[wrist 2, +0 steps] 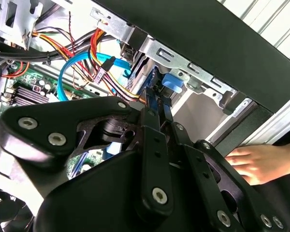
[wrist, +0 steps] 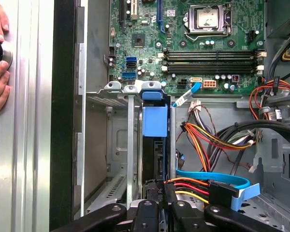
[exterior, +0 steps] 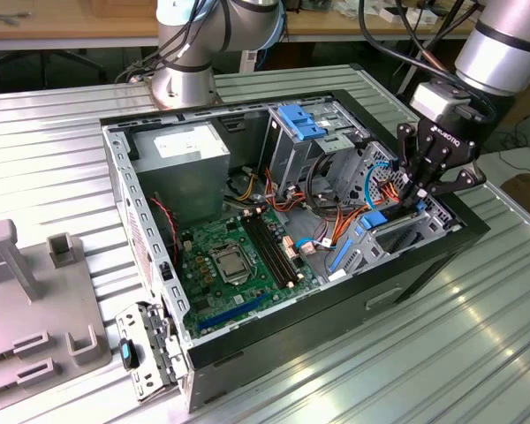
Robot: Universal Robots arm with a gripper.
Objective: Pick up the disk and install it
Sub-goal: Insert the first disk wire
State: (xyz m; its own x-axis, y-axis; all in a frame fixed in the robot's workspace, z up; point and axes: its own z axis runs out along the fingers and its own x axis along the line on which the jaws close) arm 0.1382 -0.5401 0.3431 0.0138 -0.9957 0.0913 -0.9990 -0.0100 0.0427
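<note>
The disk [wrist: 154, 154] stands on edge in a slot of the grey metal drive bay [wrist: 117, 140] at the case's front corner. Its blue carrier tab [wrist: 154, 118] points toward the motherboard. In the exterior view the black gripper [exterior: 413, 200] reaches down into that bay at the exterior view's right, by the blue carrier [exterior: 374, 220]. In both wrist views the fingers close in narrowly on the disk's blue-edged rim [wrist 2: 153, 99]. The gripper [wrist 2: 158, 112] is shut on the disk, which sits deep between the bay's rails.
The open computer case [exterior: 424, 265] lies on a ribbed metal table [exterior: 477, 353]. Coloured power wires [wrist: 203, 140] and a blue data cable [wrist: 217, 179] run close beside the bay. The motherboard [exterior: 234, 256] is further in. A person's hand [wrist 2: 256, 162] rests on the table outside the case wall.
</note>
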